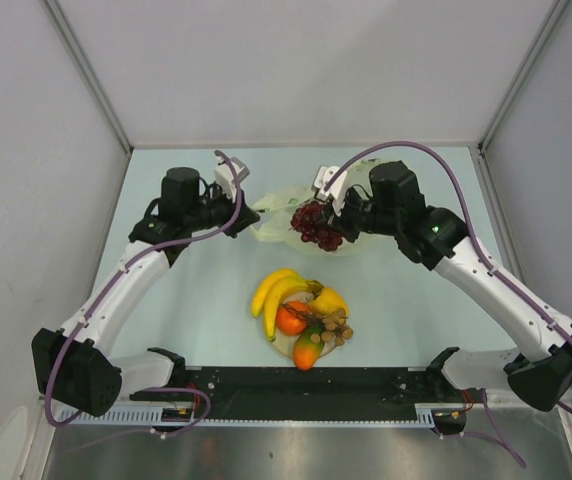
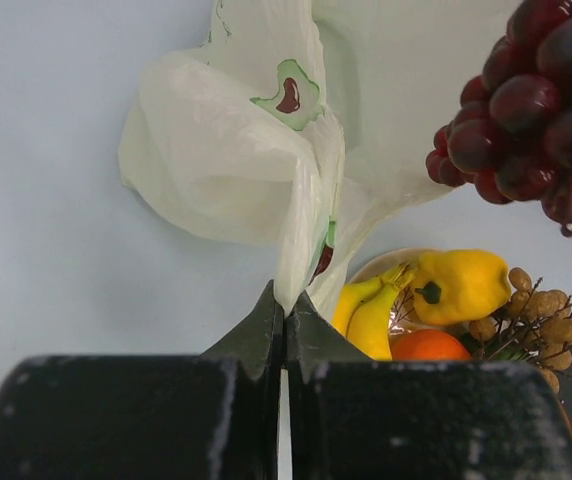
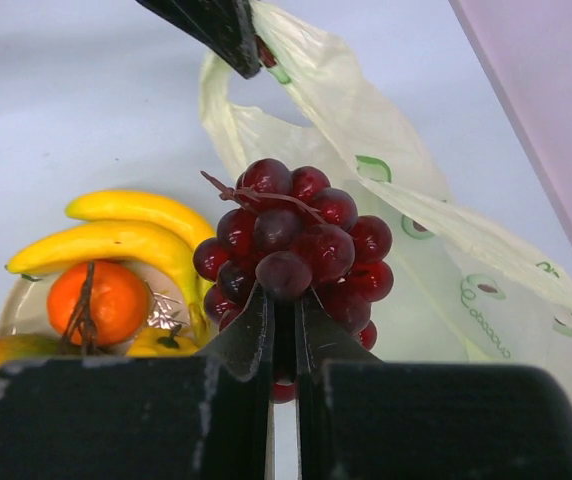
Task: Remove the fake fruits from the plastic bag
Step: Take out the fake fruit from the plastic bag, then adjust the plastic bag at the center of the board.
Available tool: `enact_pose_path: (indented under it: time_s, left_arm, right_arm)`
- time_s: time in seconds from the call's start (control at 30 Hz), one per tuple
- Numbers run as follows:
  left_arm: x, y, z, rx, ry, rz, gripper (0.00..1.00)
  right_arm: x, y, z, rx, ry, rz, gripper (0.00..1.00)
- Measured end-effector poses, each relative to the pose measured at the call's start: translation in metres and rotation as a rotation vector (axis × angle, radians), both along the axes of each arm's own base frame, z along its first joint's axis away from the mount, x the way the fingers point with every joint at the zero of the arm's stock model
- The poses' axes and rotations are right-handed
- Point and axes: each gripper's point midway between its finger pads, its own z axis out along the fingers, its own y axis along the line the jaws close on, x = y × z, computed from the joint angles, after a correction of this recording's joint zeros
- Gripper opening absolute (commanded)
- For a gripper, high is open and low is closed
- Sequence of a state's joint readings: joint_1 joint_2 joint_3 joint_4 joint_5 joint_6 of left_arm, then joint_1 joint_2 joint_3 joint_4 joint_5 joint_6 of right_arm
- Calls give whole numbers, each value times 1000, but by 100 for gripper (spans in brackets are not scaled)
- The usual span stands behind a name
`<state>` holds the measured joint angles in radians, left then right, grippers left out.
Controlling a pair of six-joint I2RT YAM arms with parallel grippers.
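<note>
Two arms: both reach to the far middle of the table (image 1: 166,300), tips facing each other across the plastic bag (image 1: 278,215).
Left gripper (image 2: 284,305): jaws pressed together with no gap showing; a twisted fold of the bag is pinched right at the tips.
Bag: thin, crinkly, pale cream film with small avocado prints. It hangs from the left pinch at one end and balloons out beyond the tips. The rest drapes toward the right arm. In the top view it sits beyond the plate, apart from it. Cannot tell whether its low end touches the table.
Right gripper (image 3: 284,300): jaws nearly closed with only a thin slit between them, clamped on the right side of the grapes (image 3: 296,235).
Grapes: dark red-purple bunch, outside the bag and up off the table. A brown stem twig lies across the top. The bag film is behind and to the side in the right wrist view. In the left wrist view the bunch hangs at the upper right, beside the bag.
Plate (image 1: 278,346): round, beige, at the near middle of the table between the arm bases, well apart from both grippers.
On plate, five fruits:
- banana bunch (image 1: 271,290): far-left side
- orange (image 1: 291,318): middle, touching the bananas
- yellow bell pepper (image 1: 329,300): just right of the bananas
- brown cluster (image 1: 338,328): right side
- mango (image 1: 306,352): near edge, orange-red end outward
</note>
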<state>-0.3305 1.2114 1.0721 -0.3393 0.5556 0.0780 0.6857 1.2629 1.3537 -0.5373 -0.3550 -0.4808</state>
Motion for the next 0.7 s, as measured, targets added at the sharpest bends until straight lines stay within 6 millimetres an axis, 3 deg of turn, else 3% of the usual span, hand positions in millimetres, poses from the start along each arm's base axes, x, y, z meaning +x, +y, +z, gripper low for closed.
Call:
enact_pose_path:
  time_s: [0.13,0.27,0.4,0.47,0.53,0.6,0.7]
  left_arm:
    - [5,-1,3,2,-1,3,0]
    - [40,-7,23,18,-22,31,0]
    - [119,-15,83,43,-146,117,0]
    - [166,-14,127,41,-250,182,0]
    - [196,-6,155,29,-312,244,0]
    - [215,15,179,19,-366,326,0]
    - [219,51,189,45,-382,437,0]
  right_arm:
    - [-10,4,5,14,2,11,0]
    - [-10,3,10,16,-12,-3,0]
    - [-2,1,25,41,-33,-35,0]
    - [4,5,48,82,-68,-44,0]
    - [9,8,73,133,-104,-52,0]
    - [9,9,95,180,-134,-51,0]
    - [4,12,114,239,-143,-35,0]
